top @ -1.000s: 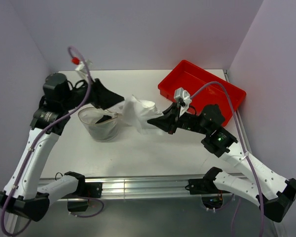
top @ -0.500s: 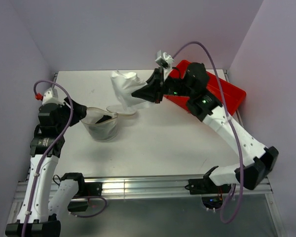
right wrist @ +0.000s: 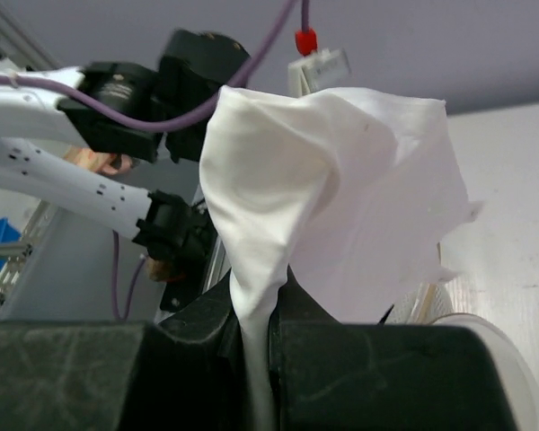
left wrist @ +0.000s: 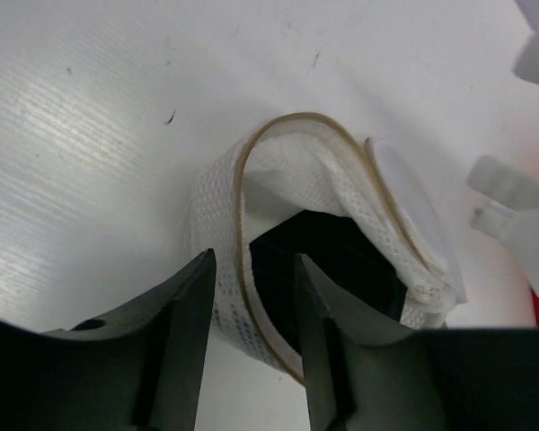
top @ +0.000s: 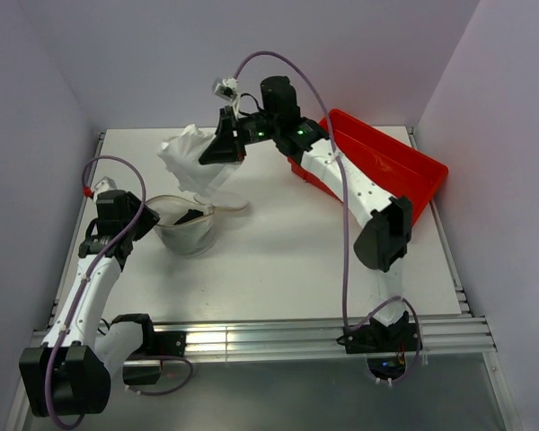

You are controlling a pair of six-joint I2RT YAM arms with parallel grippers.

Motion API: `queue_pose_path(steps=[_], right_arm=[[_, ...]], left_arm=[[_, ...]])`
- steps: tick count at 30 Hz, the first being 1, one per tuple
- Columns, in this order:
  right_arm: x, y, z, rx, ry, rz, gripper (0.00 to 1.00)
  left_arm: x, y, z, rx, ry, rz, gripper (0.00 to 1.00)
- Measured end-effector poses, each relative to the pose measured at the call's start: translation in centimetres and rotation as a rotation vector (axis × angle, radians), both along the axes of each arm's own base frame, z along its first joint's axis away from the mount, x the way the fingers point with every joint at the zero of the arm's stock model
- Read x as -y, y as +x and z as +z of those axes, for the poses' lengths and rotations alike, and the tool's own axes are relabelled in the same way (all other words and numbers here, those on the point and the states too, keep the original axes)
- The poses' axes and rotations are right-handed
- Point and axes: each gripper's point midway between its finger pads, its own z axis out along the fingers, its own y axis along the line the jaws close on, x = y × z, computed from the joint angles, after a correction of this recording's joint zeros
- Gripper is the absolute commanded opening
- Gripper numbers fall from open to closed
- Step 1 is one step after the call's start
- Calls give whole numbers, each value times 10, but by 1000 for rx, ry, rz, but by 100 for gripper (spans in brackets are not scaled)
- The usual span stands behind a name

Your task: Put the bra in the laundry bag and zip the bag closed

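The translucent whitish mesh laundry bag [top: 185, 239], tan-rimmed and mouth open on the surface [top: 278, 260], looks floppy. Its rim sits between the half-parted fingers of the left hand [left wrist: 254, 262], not visibly clamped. The small white fabric bra [right wrist: 341, 180], light and limp, hangs bunched from the right hand [right wrist: 254, 310], which pinches one fold tight; a mid-garment hold would probably drag less.

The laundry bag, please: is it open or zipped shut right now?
Open. The laundry bag gapes at its tan rim, a black item showing inside; the bra hangs outside.

No legible text, label, brand, number or sign on any surface in these views
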Motion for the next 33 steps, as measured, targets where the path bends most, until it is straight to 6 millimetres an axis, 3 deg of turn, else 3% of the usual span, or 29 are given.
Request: queue_pose_path(steps=[1,2,8,17,21,28,33], right_arm=[[-5,3,-6,-7,-12,12,0],[-10,5,-12,-17,-25,22,0],[-29,2,-50,-85,-91,73,0],[-34,-16,-71,-123,-115,145,0],[-36,-16,-91,-140,-148,129,0],[-39,3,-143,-148,-255,-5,0],[-46,17,-163,-157,-288,-74,0]], left_arm=[[0,2,1,10,-3,3,38],[0,3,3,21,-6,5,25],[2,10,10,59,-18,0,1],[11,17,18,102,-52,-39,0],[22,20,24,140,-85,-91,0],[54,22,42,231,-183,-253,0],[67,21,41,234,-224,-320,0]])
